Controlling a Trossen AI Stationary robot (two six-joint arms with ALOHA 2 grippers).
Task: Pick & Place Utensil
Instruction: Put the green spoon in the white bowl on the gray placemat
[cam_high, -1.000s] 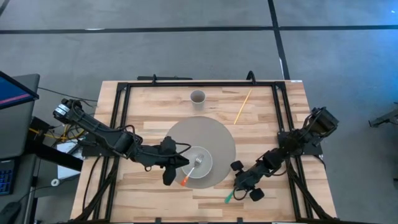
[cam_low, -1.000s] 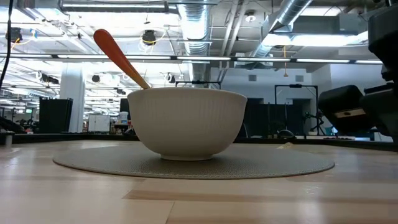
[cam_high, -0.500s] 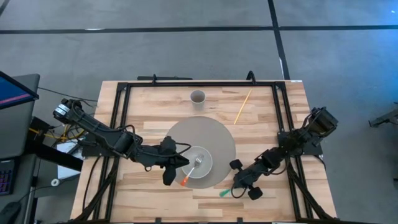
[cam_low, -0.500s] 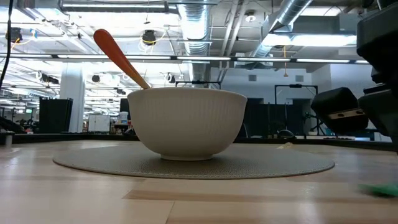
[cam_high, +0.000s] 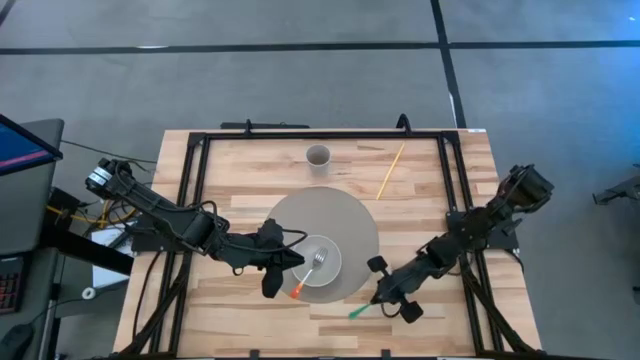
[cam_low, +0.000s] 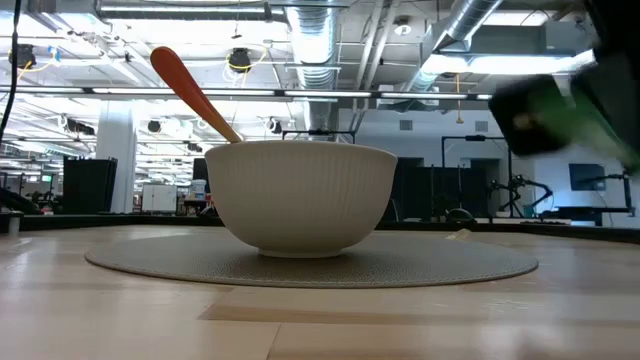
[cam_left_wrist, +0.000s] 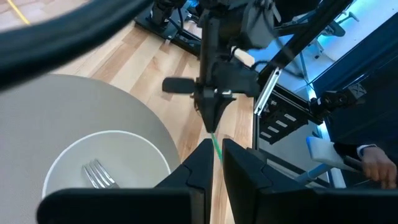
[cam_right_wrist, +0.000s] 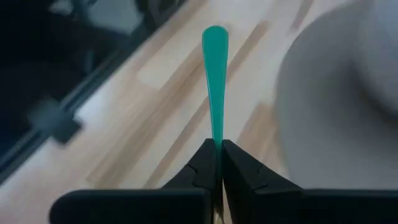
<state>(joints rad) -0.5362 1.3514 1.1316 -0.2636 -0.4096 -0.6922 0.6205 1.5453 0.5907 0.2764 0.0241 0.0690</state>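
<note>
A white bowl (cam_high: 322, 262) stands on a round grey mat (cam_high: 340, 215). A fork with an orange handle (cam_high: 298, 290) lies in it, tines (cam_left_wrist: 96, 174) in the bowl and handle leaning over the rim (cam_low: 190, 88). My left gripper (cam_high: 270, 278) sits beside that handle, fingers close together with nothing between them. My right gripper (cam_high: 385, 296) is near the mat's near right edge, shut on a green utensil (cam_high: 358, 312). In the low view, gripper and utensil are a blur (cam_low: 560, 110) high at the right. My right gripper pinches the green utensil between its two fingertips near one end (cam_right_wrist: 215, 140). The rest sticks straight out past the fingertips to a rounded free end (cam_right_wrist: 215, 34). The fingers slant toward the table's near left, along the utensil. The utensil is lifted clear of the table.
A small cup (cam_high: 318, 156) and a thin yellow stick (cam_high: 391, 171) lie at the table's far side. A black frame rail (cam_high: 200, 190) runs round the table's edges. Bare wood lies near the front edge. A person's hand (cam_left_wrist: 373, 165) shows beyond the table.
My right gripper has risen and shifted a little toward the table's left, shut on the green utensil. The utensil, which lay on the table near the front right, is now lifted clear. The bowl and fork have stayed put.
</note>
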